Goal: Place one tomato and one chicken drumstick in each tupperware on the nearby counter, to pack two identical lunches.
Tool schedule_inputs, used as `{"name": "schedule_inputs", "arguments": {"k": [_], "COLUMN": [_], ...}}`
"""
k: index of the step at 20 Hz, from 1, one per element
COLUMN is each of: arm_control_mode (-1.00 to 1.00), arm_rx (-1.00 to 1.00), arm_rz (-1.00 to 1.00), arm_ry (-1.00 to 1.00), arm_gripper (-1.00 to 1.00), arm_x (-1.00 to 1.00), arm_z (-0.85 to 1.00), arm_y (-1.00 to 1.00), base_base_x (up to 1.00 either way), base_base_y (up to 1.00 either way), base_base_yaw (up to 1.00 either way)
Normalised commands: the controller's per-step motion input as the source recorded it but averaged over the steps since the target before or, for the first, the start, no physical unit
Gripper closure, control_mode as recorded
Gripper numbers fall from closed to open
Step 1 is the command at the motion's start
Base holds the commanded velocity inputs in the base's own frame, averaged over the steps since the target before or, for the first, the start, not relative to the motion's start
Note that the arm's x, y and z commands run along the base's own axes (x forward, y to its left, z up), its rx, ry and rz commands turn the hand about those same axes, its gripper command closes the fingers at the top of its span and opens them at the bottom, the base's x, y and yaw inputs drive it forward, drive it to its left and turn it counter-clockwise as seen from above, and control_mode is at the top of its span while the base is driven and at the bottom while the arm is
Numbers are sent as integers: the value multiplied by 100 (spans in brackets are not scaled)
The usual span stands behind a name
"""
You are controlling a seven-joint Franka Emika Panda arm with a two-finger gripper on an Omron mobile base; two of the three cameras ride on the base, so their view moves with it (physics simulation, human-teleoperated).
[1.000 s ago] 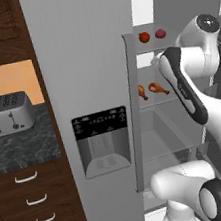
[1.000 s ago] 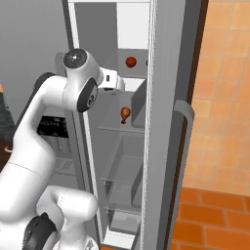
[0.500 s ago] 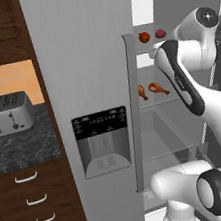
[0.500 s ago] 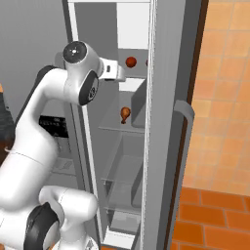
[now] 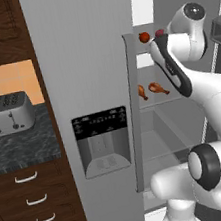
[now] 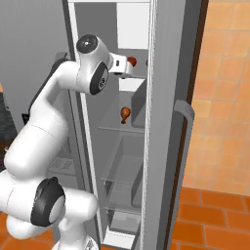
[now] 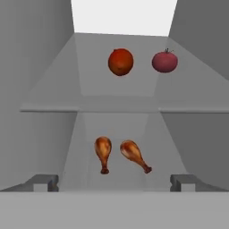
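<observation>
The fridge (image 5: 88, 85) stood open beside the dark surface (image 5: 17, 147), which carried a toaster (image 5: 6, 115), and the arm (image 6: 58, 112) reached into its upper compartment. On the upper shelf (image 7: 116, 100) sat two different round foods (image 7: 120, 61) side by side and apart, and on the shelf below lay two drumsticks (image 7: 103, 153) just beside each other, thin ends toward the camera. The fingers (image 7: 114, 182) were spread wide and empty, short of the drumsticks and touching nothing.
</observation>
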Motion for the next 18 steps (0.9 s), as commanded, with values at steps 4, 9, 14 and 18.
{"name": "schedule_inputs", "arguments": {"k": [4,9,14,18], "arm_control_mode": [-100,-100,-100,-100], "arm_rx": [3,5,1,0], "arm_rz": [0,0,-15,-11], "arm_ry": [7,6,-2,-3], "arm_gripper": [-100,-100,-100,-100], "arm_x": [68,40,31,11], "arm_z": [0,0,0,0], "arm_y": [-20,-5,1,0], "base_base_x": [0,0,0,0], "base_base_y": [0,0,0,0], "base_base_yaw": [0,0,0,0]}}
